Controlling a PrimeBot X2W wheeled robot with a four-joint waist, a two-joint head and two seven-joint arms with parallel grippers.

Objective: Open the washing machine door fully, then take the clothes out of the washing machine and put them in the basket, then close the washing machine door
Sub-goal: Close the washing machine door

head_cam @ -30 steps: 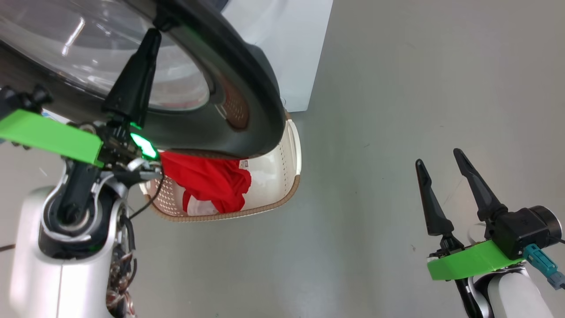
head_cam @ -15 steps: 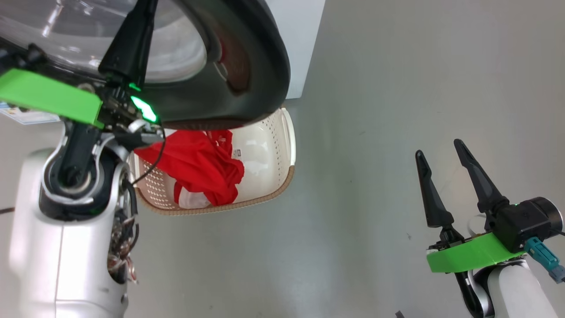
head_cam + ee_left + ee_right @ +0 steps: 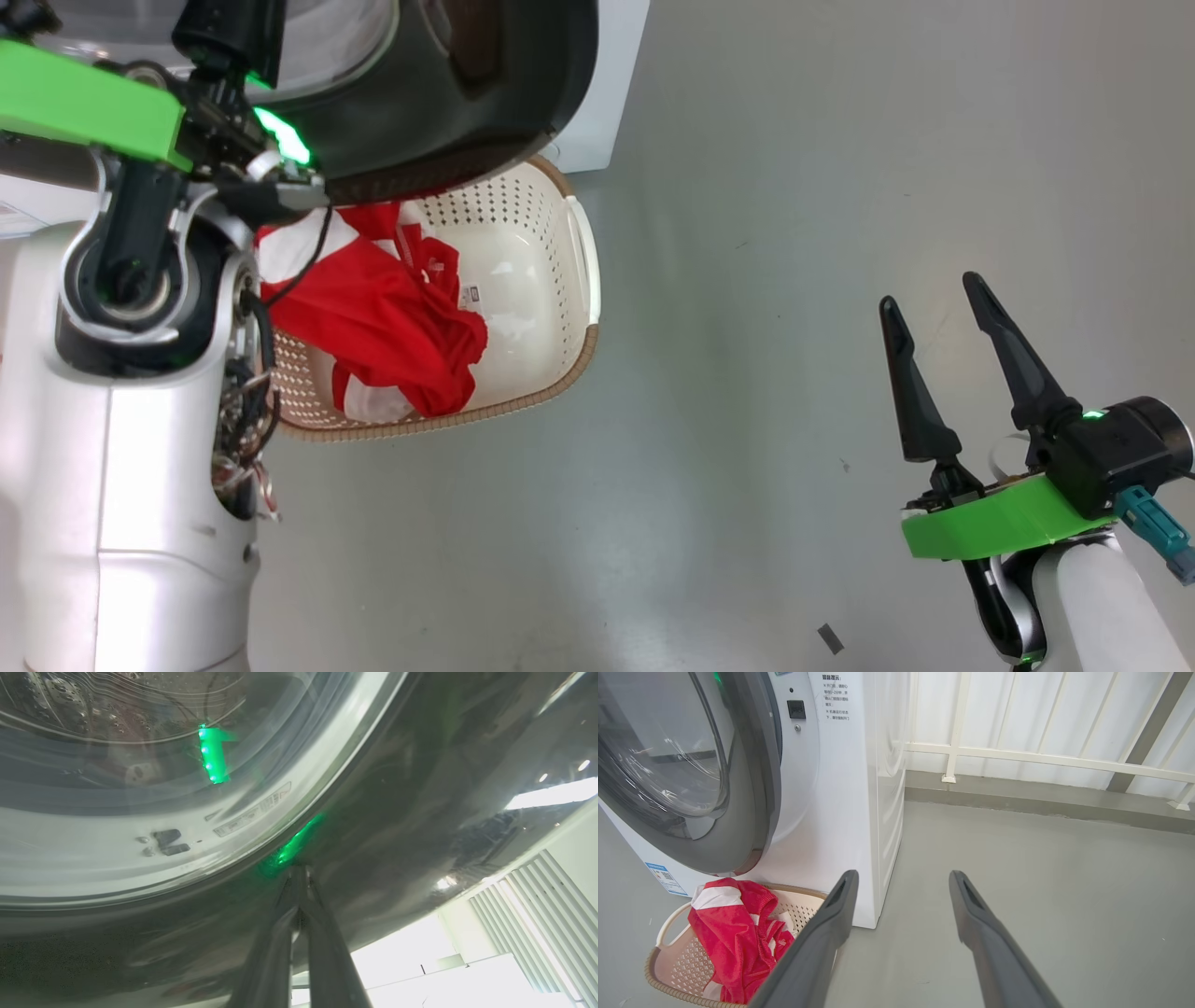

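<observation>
Step in hand: the last one, I judge, which is closing the washing machine door (image 3: 420, 788). The clothes (image 3: 383, 317) are already out.
My left gripper (image 3: 299, 877): fingers pinched together with nothing between them. The tips are touching the door's glossy black rim, and the glass bowl is just beyond them.
My right gripper (image 3: 929, 289): fingers spread wide and empty, hanging over bare floor (image 3: 747, 467), well apart from the door.
Door: it lies straight ahead of my left fingertips. From my right gripper it is ahead and to the left, standing at an angle off the front of the washing machine (image 3: 850, 788), so it looks ajar rather than latched.
Clothes: a red and white heap in the basket (image 3: 569, 345), below my left gripper and under the door's lower edge. From my right gripper they are low and to the left.
Next move calls for: opening the left fingers, then a steady push, square to the rim, until the latch side meets the machine front.
Watch for: the tips skating across the glossy rim. The basket sits close under the door's swing, though I can't tell whether it touches.
</observation>
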